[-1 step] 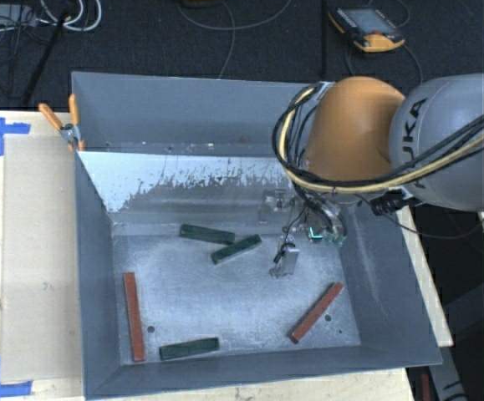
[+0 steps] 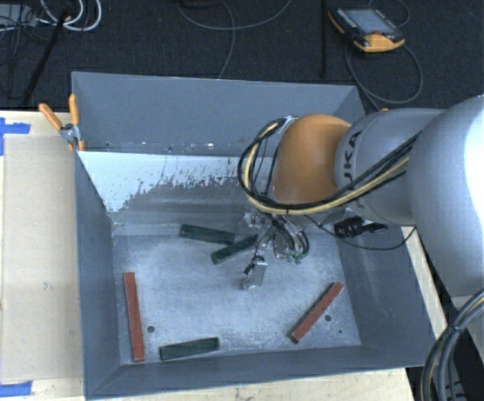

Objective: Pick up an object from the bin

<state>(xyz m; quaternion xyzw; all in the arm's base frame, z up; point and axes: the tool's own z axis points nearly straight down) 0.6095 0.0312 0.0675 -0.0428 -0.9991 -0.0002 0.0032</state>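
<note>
Even light; pale glare across the bin's (image 2: pixel 154 178) back wall.

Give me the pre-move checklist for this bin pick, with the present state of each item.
1. The end effector is inside the bin, away from its walls: ok.
2. A candidate lies near: ok, a dark green bar lies just left of it in the view.
3. That bar lies apart from other things: not ok, it seems to touch a second dark green bar behind it.
4. Height of the end effector above the bin floor: cannot tell.
5. The red-brown bar at lower right is clear of the end effector: ok.
</note>
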